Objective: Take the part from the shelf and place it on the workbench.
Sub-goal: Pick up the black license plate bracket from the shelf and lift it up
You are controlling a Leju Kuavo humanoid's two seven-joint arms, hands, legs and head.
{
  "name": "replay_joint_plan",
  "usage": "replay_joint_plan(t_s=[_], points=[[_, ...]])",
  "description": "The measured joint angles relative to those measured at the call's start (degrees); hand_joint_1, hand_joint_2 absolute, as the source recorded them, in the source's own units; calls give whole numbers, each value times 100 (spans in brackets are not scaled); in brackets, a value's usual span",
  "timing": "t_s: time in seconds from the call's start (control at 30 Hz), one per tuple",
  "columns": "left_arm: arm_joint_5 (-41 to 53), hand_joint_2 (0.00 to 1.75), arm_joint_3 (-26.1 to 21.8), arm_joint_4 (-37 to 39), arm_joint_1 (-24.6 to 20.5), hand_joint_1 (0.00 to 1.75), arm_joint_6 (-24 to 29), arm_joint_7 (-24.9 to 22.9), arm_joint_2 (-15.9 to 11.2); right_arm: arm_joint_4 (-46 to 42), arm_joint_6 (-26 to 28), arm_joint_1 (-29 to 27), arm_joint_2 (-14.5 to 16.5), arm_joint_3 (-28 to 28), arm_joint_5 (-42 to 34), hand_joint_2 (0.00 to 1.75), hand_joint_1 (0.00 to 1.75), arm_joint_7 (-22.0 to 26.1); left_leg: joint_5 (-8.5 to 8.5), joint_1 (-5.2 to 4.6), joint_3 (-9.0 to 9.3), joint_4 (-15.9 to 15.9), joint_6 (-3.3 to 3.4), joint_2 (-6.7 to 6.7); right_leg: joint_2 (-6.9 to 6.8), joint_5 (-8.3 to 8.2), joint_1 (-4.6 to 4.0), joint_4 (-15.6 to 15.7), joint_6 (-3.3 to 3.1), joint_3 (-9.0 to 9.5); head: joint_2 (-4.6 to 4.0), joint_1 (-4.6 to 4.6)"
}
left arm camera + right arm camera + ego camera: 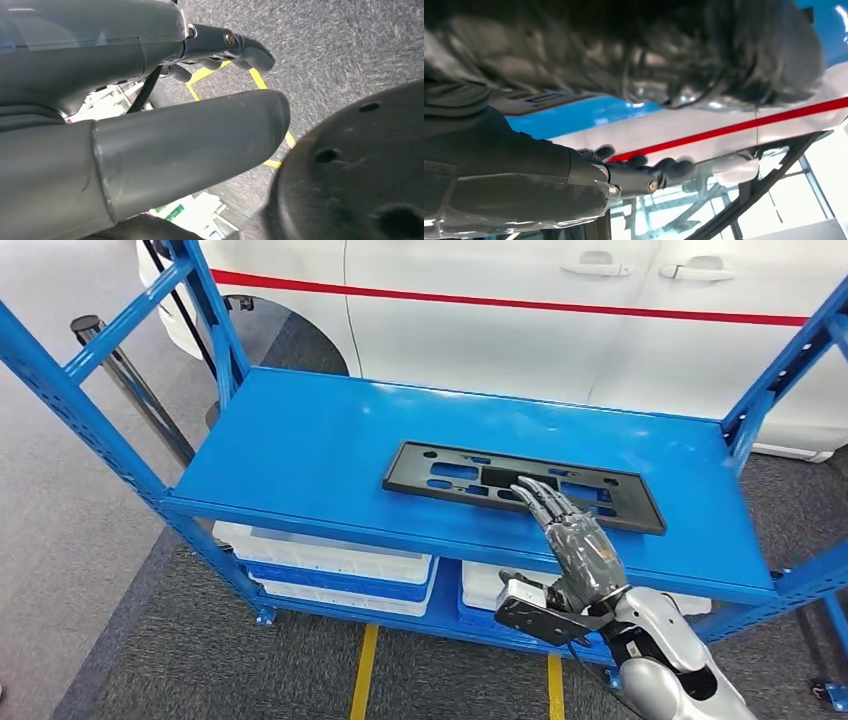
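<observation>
flat black perforated part (470, 478) lies on glossy blue shelf (300, 450); right hand (575, 535) over its near edge. fingers extended, close together, holding nothing.

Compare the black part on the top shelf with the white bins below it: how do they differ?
The black part is flat, thin and dark with cut-out holes; the white bins are boxy and pale. The part lies alone on the blue shelf under the right robot hand; the bins sit on a lower level, stacked, partly hidden. Both rest on the same rack.
</observation>
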State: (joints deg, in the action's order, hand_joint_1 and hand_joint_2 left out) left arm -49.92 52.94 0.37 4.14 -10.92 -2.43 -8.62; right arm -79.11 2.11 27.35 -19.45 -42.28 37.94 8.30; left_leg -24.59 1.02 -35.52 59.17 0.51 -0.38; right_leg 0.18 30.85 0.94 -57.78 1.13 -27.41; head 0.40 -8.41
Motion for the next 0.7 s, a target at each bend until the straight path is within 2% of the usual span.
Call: replay_joint_plan(t_s=[0.07, 0.1, 0.13, 0.23, 0.27, 0.3, 0.33, 0.37, 0.4, 0.43, 0.47, 0.5, 0.6, 0.7], points=[[37, 0, -1, 0, 34, 0, -1, 49, 4, 4, 32, -4, -2, 72, 22, 175, 0, -16, -44, 8, 82, -43, 83, -1, -5, 25, 17, -187, 35, -59, -1, 14], [48, 0, -1, 0, 48, 0, -1, 68, 5, 7, 42, -2, -3, 105, 30, 175, 0, -22, -59, 15, 124, -61, 112, 0, -7, 51, 23, -323, 45, -123, -1, 20], [54, 0, -1, 0, 59, 0, -1, 76, 7, 10, 53, -1, -4, 138, 35, 175, 0, -27, -79, 16, 154, -71, 139, 2, -9, 119, 27, -577, 57, -273, -1, 28], [54, 0, -1, 0, 65, 0, -1, 91, 7, 36, 90, -29, -4, 206, 49, 175, 0, -41, -167, 0, 231, -73, 189, -2, -10, 475, 24, -1529, 88, -977, -2, 29], [54, 0, -1, 0, 67, 0, -1, 96, 8, 51, 99, -46, -4, 218, 54, 175, 0, -46, -210, -9, 282, -73, 194, -7, -10, 496, 23, -1672, 86, -1153, -2, 29], [55, 0, -1, 0, 70, 0, -1, 100, 8, 67, 107, -58, -4, 229, 62, 175, 0, -49, -258, -17, 348, -73, 193, -14, -10, 386, 19, -1610, 71, -1225, -2, 29], [57, 0, -1, 0, 73, 0, -1, 105, 9, 82, 117, -63, -4, 243, 77, 175, 0, -55, -309, -25, 426, -73, 188, -20, -10, 158, 10, -1368, 44, -1206, -3, 29], [62, 0, -1, 0, 78, 0, 1, 109, 10, 98, 129, -64, -4, 265, 102, 175, 0, -64, -366, -32, 496, -77, 178, -24, -11, -170, -7, -986, 1, -1124, -3, 30], [68, 0, -1, 0, 77, 0, 4, 113, 19, 119, 145, -61, -4, 286, 132, 175, 0, -78, -416, -41, 564, -73, 157, -26, -12, -405, -32, -646, -43, -1046, -3, 27], [73, 0, -3, 0, 72, 0, 8, 120, 27, 143, 161, -58, -4, 304, 167, 175, 0, -91, -460, -48, 601, -70, 129, -29, -10, -554, -59, -392, -79, -985, -3, 29], [78, 0, -5, 1, 68, 0, 13, 126, 34, 167, 177, -59, -4, 317, 201, 175, 0, -105, -491, -51, 622, -75, 96, -31, -8, -640, -80, -244, -106, -954, -2, 31], [80, 0, -10, 2, 63, 0, 16, 130, 39, 192, 191, -61, -4, 323, 231, 175, 0, -117, -513, -63, 634, -62, 81, -32, -4, -628, -78, -211, -101, -942, -2, 33], [76, 0, -34, 8, 58, 0, 17, 135, 33, 250, 204, -54, -4, 331, 308, 175, 0, -134, -515, -80, 661, -68, 118, -25, 16, -669, -55, -159, -74, -893, -2, 36], [72, 0, -54, 9, 46, 0, 12, 136, 33, 328, 175, -40, -1, 328, 392, 175, 0, -140, -531, -76, 731, -160, 111, -19, 20, -620, -69, -158, -119, -875, -2, 35]])
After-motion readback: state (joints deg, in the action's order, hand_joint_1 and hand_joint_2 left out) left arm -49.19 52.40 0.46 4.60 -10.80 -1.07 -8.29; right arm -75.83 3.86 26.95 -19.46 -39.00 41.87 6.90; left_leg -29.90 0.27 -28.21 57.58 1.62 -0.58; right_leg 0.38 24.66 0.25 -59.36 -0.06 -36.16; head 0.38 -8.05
